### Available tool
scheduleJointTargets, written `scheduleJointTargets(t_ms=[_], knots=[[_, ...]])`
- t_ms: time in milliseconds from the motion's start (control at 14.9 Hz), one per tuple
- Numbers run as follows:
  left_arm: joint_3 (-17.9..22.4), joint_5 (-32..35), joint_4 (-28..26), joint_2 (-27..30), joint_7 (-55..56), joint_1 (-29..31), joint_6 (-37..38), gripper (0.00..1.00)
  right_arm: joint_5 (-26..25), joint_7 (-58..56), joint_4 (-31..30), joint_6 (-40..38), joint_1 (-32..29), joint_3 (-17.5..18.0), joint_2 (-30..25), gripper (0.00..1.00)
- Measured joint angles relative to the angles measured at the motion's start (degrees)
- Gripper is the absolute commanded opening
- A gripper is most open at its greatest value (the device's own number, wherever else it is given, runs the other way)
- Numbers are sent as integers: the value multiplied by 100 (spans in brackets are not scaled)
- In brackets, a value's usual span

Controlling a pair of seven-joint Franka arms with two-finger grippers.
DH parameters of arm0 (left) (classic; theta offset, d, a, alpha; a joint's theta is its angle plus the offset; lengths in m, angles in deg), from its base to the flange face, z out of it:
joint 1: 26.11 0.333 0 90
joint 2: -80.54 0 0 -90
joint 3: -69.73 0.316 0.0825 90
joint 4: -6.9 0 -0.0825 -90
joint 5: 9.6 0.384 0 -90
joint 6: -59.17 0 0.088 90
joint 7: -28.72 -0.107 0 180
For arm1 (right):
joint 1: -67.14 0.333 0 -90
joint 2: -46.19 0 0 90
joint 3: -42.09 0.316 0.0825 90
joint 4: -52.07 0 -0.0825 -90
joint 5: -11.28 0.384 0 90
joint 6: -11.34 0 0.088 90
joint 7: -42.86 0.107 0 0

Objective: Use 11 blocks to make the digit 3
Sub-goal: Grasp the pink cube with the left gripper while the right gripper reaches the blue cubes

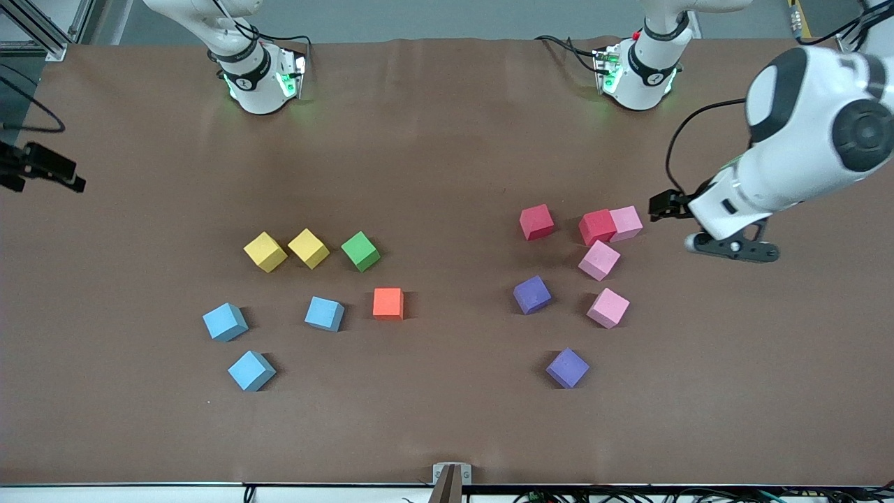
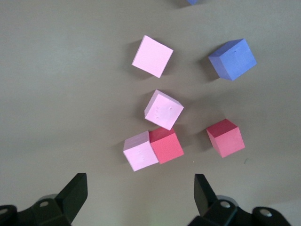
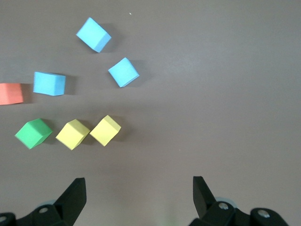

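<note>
A brown table (image 1: 433, 140) carries scattered blocks: blue (image 1: 225, 322), yellow (image 1: 265, 251), green (image 1: 360, 251) and orange (image 1: 387, 303) cubes toward the right arm's end, then red (image 1: 536, 222), purple (image 1: 531, 294) and pink (image 1: 607, 307) ones (no digit formed). The right tool (image 3: 138, 188) and the left tool (image 2: 139, 188) hang wide open, empty.

Table: you have a brown matte tabletop (image 1: 433, 140) filling nearly the whole front view, lightly creased.
Near edge: you see a white strip with a small grey bracket (image 1: 451, 475) at its middle and cables (image 1: 573, 496) beneath.
Corner: aluminium framing (image 1: 42, 28) stands by the right arm's end.
Light: even, soft shadows.
</note>
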Motion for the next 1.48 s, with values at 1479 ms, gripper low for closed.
scheduleJointTargets(t_ms=[1479], knots=[[-304,670,-1810,-1212,-1512,-257,-3684,96,12,2619,-61,1215,787,108,1301,100]])
